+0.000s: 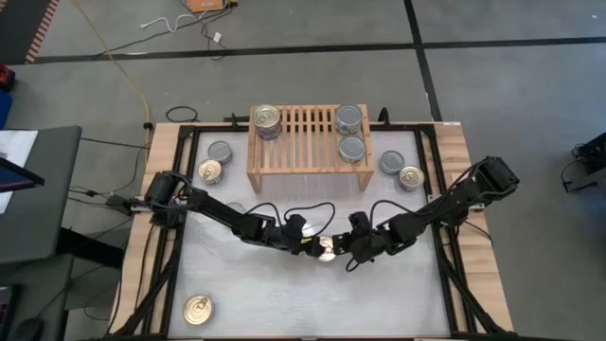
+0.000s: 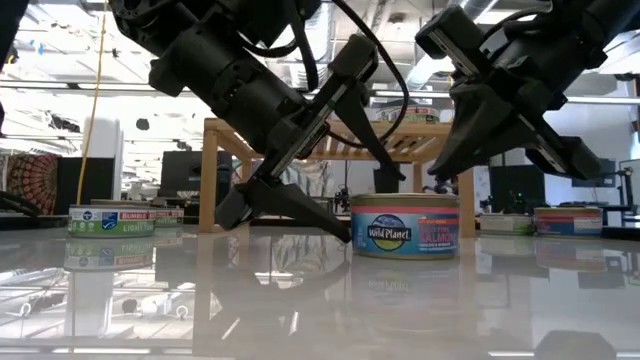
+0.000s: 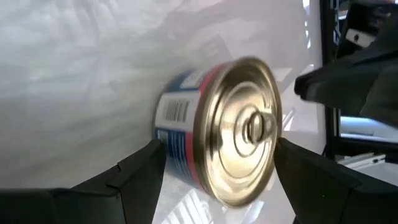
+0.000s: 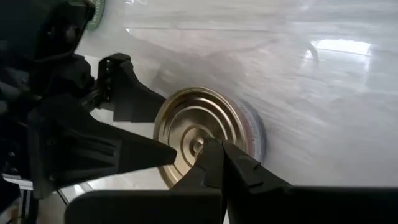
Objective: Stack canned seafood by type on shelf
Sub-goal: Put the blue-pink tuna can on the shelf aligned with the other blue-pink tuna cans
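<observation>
A gold-topped can point(image 1: 327, 248) stands on the counter point(image 1: 284, 294) between the two grippers, in front of the shelf point(image 1: 308, 142). The left gripper point(image 3: 217, 168) has its fingers point(image 3: 140, 171) spread either side of the can. The right gripper point(image 4: 214, 158) hangs just above the lid, fingers pressed together over the pull ring.
</observation>
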`<move>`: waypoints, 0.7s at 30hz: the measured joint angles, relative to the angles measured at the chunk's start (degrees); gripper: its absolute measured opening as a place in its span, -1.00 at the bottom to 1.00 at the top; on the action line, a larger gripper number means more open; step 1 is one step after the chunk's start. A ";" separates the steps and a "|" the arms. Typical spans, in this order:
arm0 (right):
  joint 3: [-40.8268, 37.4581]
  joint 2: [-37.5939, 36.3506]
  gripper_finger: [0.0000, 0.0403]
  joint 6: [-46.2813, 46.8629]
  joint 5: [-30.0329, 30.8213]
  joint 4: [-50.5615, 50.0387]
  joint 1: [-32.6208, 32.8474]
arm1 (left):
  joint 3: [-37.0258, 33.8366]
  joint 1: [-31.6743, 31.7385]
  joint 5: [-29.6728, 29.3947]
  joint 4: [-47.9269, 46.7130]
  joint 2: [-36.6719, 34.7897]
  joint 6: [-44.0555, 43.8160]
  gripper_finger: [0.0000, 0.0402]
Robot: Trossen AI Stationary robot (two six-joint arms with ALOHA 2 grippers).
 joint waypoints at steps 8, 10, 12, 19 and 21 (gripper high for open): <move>-0.04 -0.09 -0.78 -0.02 -0.08 -3.16 0.04 | 0.00 1.00 2.77 -0.04 -0.09 1.86 0.42; -0.04 -0.09 -0.73 -0.08 -0.12 -3.35 0.07 | 0.00 1.16 2.96 -0.04 -0.10 1.98 0.42; -0.04 -0.10 -0.69 -0.22 -0.33 -3.72 0.04 | 0.00 1.22 2.96 -0.07 -0.11 1.98 0.42; -0.09 -0.07 -0.52 -0.04 -1.55 -5.25 0.04 | 0.02 1.16 3.16 -0.09 -0.11 2.06 0.42; -0.09 -0.04 -0.48 -0.02 -1.55 -5.21 0.04 | 0.02 1.16 3.14 -0.09 -0.11 2.18 0.42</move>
